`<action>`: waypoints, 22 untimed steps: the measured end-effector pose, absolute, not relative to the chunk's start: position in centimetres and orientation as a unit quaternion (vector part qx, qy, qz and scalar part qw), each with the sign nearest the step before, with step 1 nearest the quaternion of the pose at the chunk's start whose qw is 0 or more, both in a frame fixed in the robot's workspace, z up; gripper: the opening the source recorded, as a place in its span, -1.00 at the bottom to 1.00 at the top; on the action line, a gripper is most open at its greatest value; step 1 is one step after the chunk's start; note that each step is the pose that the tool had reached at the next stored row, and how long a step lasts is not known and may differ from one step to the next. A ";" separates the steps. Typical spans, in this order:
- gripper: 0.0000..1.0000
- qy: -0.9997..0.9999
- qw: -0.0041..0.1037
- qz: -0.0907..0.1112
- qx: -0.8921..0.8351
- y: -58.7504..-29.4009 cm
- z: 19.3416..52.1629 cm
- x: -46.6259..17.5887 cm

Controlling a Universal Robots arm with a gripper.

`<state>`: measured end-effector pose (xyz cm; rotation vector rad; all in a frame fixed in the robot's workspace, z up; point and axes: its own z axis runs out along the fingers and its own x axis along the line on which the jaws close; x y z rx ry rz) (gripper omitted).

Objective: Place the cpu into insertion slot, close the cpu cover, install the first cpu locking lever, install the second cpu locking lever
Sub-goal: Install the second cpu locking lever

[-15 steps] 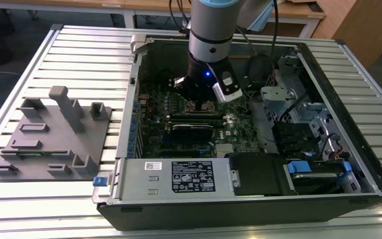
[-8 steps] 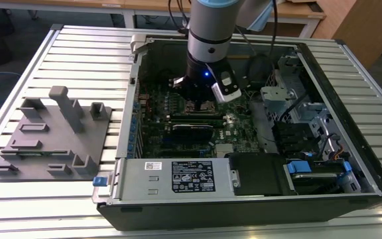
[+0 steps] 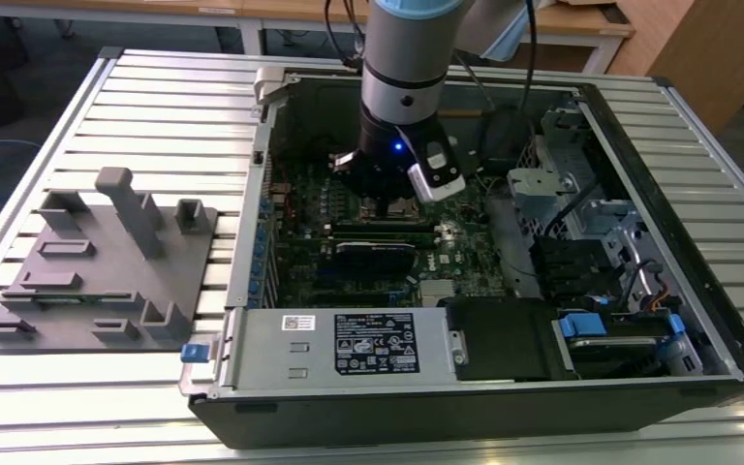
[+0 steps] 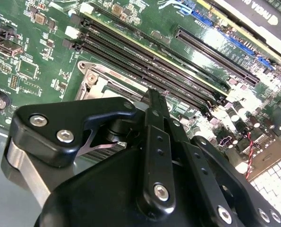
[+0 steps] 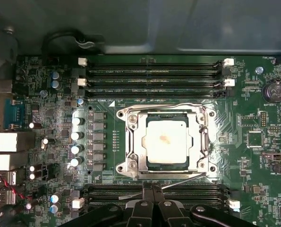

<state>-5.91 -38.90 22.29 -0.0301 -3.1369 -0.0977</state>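
In the first wrist view the cpu (image 5: 166,141), a dull silver square, lies in the insertion slot (image 5: 123,113). The shiny cpu cover (image 5: 136,142) lies flat around it. One locking lever (image 5: 207,142) runs along the slot's edge. A second thin lever (image 5: 183,180) slants out from the slot's corner and passes under my fingertips. My gripper (image 5: 152,190) is shut, its black fingers pressed together just beside the slot. In the second wrist view the gripper (image 4: 154,97) points down at the slot's silver rim (image 4: 94,78). In the exterior view the gripper (image 3: 386,201) reaches into the open computer case.
Long black memory slots (image 5: 154,73) flank the socket on two sides, and a row of capacitors (image 5: 76,142) stands on a third. The case walls (image 3: 259,87), power supply (image 3: 333,344) and drive cage (image 3: 546,189) surround the board. A grey fixture (image 3: 101,271) sits at the exterior view's left.
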 end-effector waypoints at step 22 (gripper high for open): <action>-0.80 -0.999 0.001 -0.031 -0.010 -39.0 21.9 -6.7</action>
